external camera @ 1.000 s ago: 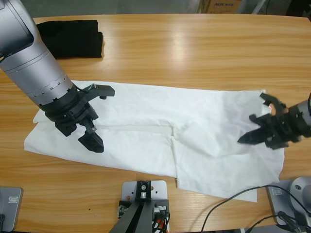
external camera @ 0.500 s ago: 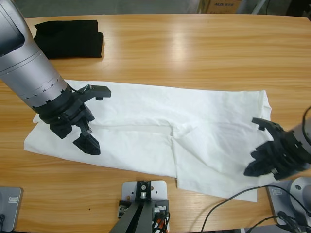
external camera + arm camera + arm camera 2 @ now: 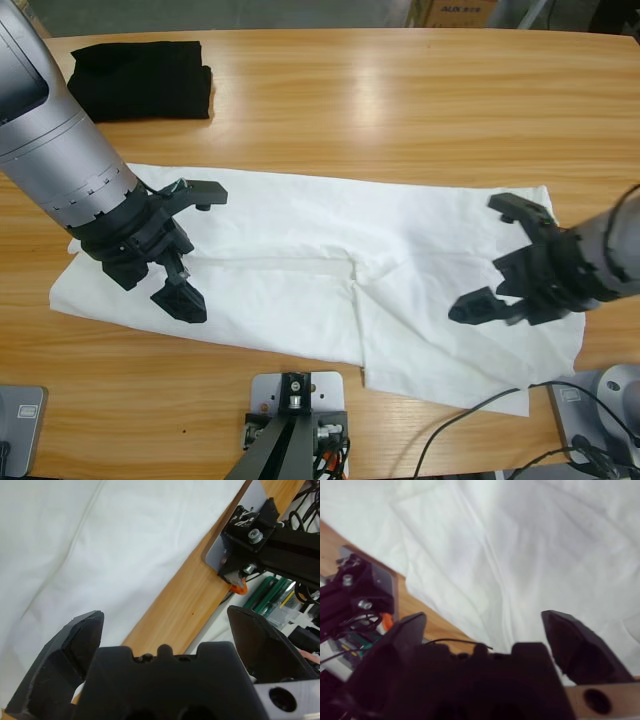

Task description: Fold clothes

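White cotton, a T-shirt [image 3: 330, 280], is seen from above spread lengthwise across the near half of a long wooden desk [image 3: 400, 90], lying flat with soft creases and a folded seam running through its middle. A silver-grey arm enters from the upper left, and its black left tool [image 3: 195, 245] is held over the shirt's left end with the jaws spread apart and nothing between them. At the right edge the right tool [image 3: 505, 255] is poised over the shirt's right end, its jaws likewise wide apart and empty. A black folded garment [image 3: 145, 78] is laid at the desk's far left corner, well apart from the shirt.

Along the left wrist view, the left tool [image 3: 165, 630] is shown with both black jaws parted. White fabric [image 3: 90, 545] fills the upper left, a strip of bare desk [image 3: 185, 610] runs beside it, and a grey rig plate is seen beyond.

Along the right wrist view, the right tool [image 3: 485, 630] is shown open, with creased white cloth [image 3: 520, 540] filling most of the frame and a wedge of desk [image 3: 430, 620] at lower left.
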Robot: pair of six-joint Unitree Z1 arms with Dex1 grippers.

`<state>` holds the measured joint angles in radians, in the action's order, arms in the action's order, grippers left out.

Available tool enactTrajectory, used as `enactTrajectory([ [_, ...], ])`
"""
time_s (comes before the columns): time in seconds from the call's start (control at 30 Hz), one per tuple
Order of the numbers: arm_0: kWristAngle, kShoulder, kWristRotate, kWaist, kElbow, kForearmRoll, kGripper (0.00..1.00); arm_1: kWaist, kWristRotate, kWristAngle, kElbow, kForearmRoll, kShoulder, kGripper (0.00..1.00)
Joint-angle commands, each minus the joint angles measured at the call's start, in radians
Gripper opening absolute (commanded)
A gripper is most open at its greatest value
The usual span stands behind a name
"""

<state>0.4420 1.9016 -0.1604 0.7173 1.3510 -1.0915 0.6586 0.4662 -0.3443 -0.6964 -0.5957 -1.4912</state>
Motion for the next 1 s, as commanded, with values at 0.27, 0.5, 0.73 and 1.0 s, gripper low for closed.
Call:
enactTrajectory([
  [0.27,0.004,-0.019,0.01,0.008,-0.032,0.01,0.968,0.023,0.012,-0.068,0.057,0.111,-0.181,0.724],
  [0.5,0.003,-0.022,0.01,0.008,-0.035,0.01,0.968,0.061,0.028,-0.073,0.06,0.116,-0.201,0.724],
  [0.73,0.001,-0.032,0.01,0.008,-0.043,0.01,0.968,0.061,0.039,-0.083,0.06,0.137,-0.255,0.724],
  [1.0,0.001,-0.033,0.01,0.008,-0.046,0.012,0.968,0.061,0.058,-0.053,0.06,0.138,-0.21,0.615],
])
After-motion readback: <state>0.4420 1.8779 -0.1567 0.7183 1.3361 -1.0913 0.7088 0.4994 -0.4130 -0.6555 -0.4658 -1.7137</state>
